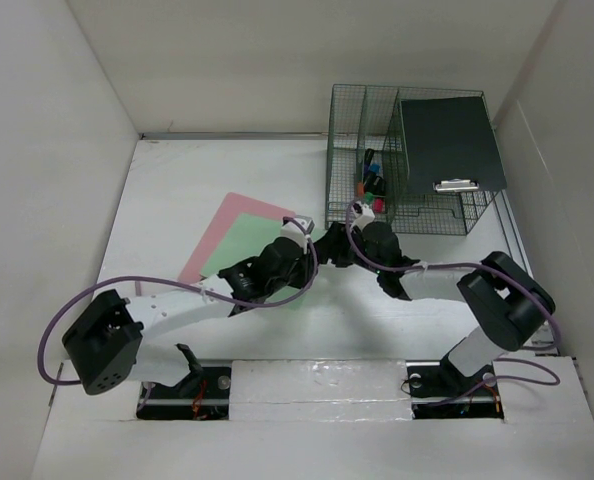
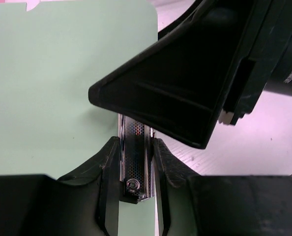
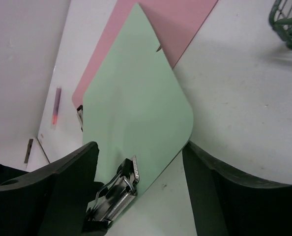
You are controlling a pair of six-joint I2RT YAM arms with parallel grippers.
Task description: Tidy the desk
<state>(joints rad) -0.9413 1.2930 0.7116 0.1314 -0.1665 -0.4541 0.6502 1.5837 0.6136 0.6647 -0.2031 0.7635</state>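
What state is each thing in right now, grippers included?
left gripper: shut on the metal clip
right gripper: open, straddling that clip
metal clip: held at the green sheet's edge
green sheet: tilted, its clip end raised, overlapping the pink sheet
pink sheet: flat on the desk, partly covered
clipboard: propped tilted in the rack
pens: stowed in the rack
loose pen: lying on the desk

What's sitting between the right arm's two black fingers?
In the right wrist view, the green folder's rounded corner and a shiny metal clip lie between them, over the desk.
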